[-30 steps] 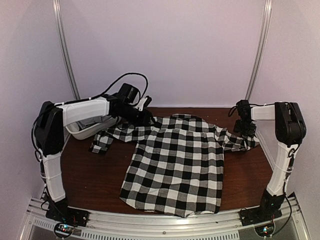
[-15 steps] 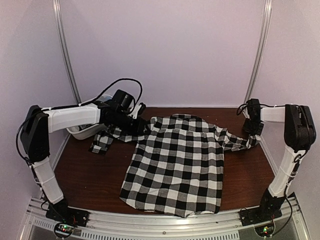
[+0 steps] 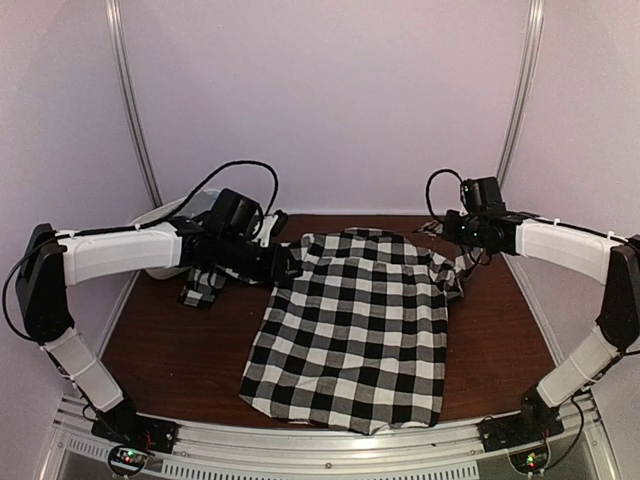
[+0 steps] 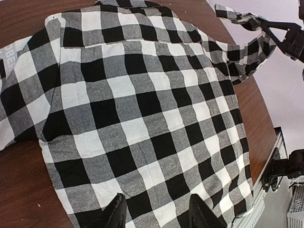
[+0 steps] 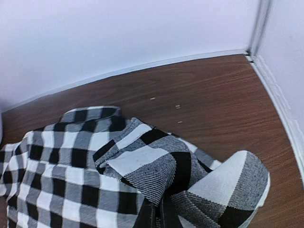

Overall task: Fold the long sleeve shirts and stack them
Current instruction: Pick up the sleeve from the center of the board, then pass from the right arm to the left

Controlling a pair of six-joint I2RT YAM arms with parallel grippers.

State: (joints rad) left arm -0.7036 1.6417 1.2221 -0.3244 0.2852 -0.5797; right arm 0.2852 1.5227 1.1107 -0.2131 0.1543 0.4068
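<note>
Checked shirt (image 3: 350,330): flat on worktop (image 3: 180,350) for folding.
Right hand (image 5: 154,217): clenched on shirt's sleeve (image 5: 142,166) (likely folding inward).
Left hand (image 4: 156,212): by shirt's shoulder, grasp unclear.

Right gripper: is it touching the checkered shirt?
Touching. The right wrist view shows the right gripper shut on the checked shirt, its sleeve bunched in the jaws. The left wrist view shows that sleeve held up in the air.
</note>
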